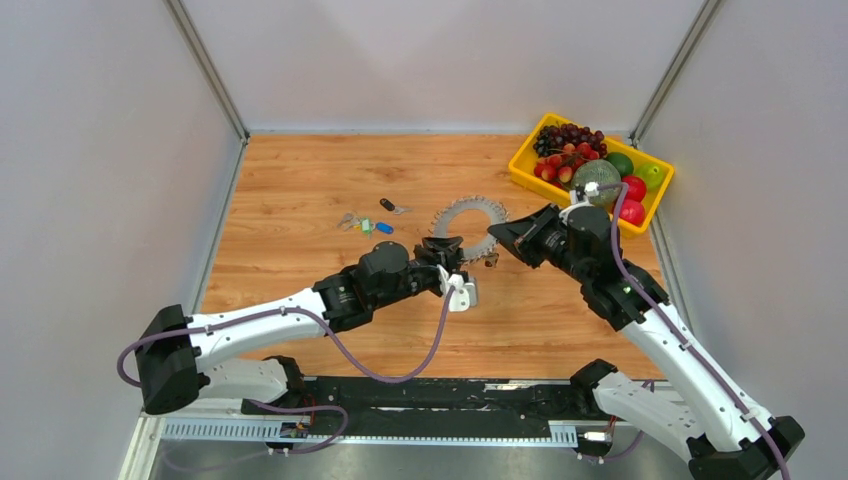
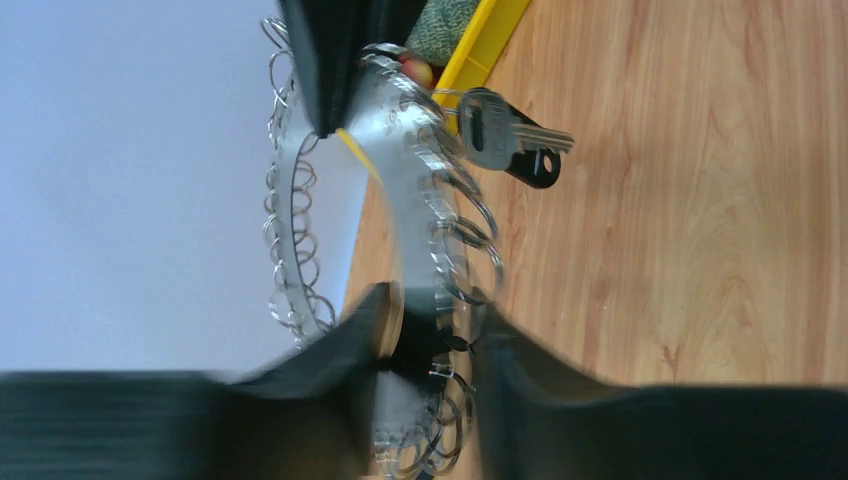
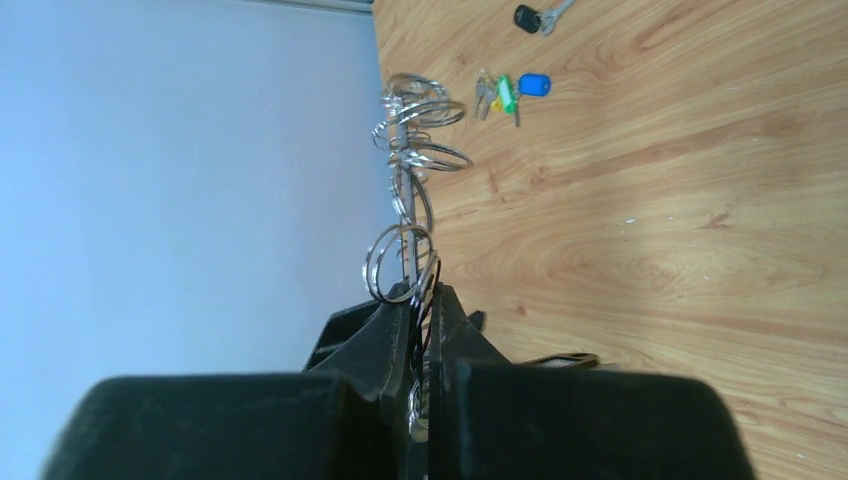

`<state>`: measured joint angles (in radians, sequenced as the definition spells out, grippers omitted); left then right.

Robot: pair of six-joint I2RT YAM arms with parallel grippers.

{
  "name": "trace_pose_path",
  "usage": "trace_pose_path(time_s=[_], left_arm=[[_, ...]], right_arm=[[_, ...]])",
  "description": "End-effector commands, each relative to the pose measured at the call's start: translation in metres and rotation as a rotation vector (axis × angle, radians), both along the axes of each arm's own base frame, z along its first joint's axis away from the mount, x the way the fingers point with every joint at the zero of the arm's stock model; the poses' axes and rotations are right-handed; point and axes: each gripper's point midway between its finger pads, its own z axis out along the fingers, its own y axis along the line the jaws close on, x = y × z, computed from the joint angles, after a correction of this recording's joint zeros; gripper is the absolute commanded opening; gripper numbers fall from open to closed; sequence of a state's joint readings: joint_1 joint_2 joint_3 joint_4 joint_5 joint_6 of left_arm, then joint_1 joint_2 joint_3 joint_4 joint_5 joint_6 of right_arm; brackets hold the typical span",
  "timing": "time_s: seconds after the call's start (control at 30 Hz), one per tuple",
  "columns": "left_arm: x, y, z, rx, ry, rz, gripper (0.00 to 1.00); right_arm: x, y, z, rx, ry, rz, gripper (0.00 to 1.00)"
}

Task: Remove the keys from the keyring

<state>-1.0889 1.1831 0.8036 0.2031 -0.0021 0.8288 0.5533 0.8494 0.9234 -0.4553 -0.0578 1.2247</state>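
From above, the keyring (image 1: 465, 205) is held up off the tabletop (image 1: 320, 180), a little right of its middle, between the two arms. The right gripper (image 1: 497, 238) has its right side and the left gripper (image 1: 445, 250) reaches in at its near rim. Lifted like this, its small loops probably hang clear so a key can be worked off. Two lots of keys lie loose on the wood to the left of the ring: a black-headed one (image 1: 392, 206) and a bunch with green and blue tags (image 1: 362, 225). They look already freed. A yellow basket (image 1: 522, 165) of fruit sits in the far right corner, out of the way.

In the left wrist view the ring runs edge-on between this gripper's parted jaws, one on either side of the band and its loops. They are not yet pressing on it, only straddling it. One key (image 2: 510, 135) with a dark head hangs from a loop higher up, near the right gripper, so the job seems unfinished.

In the right wrist view the jaws are clenched tight on the ring's rim, holding it roughly flat for the other arm.
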Motion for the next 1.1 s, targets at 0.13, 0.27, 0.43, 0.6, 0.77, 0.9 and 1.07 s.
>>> trace_pose_path(time_s=[0.13,0.27,0.43,0.6,0.77,0.9,1.07], left_arm=[[0.012,-0.016,0.038,-0.086,-0.031,0.029,0.00],[0.015,-0.009,0.039,-0.117,-0.013,0.075,0.00],[0.020,0.008,0.040,-0.185,0.037,0.143,0.00],[0.013,0.024,0.046,-0.323,0.214,0.113,0.00],[-0.008,0.034,0.071,-0.484,0.430,-0.049,0.00],[-0.035,0.037,0.085,-0.504,0.572,-0.237,0.00],[-0.081,0.040,0.081,-0.358,0.658,-0.539,0.00]], right_arm=[[-0.007,0.006,0.034,0.087,-0.058,0.035,0.22],[-0.008,-0.002,0.029,0.060,-0.085,0.009,0.81],[-0.013,-0.030,0.029,-0.056,-0.227,-0.055,0.94],[-0.019,-0.064,0.041,-0.380,-0.521,-0.059,0.95],[-0.029,-0.065,0.043,-0.609,-0.814,0.062,0.92],[-0.034,-0.051,0.033,-0.666,-0.912,0.179,0.91],[-0.047,-0.025,0.034,-0.643,-1.057,0.340,0.82]])
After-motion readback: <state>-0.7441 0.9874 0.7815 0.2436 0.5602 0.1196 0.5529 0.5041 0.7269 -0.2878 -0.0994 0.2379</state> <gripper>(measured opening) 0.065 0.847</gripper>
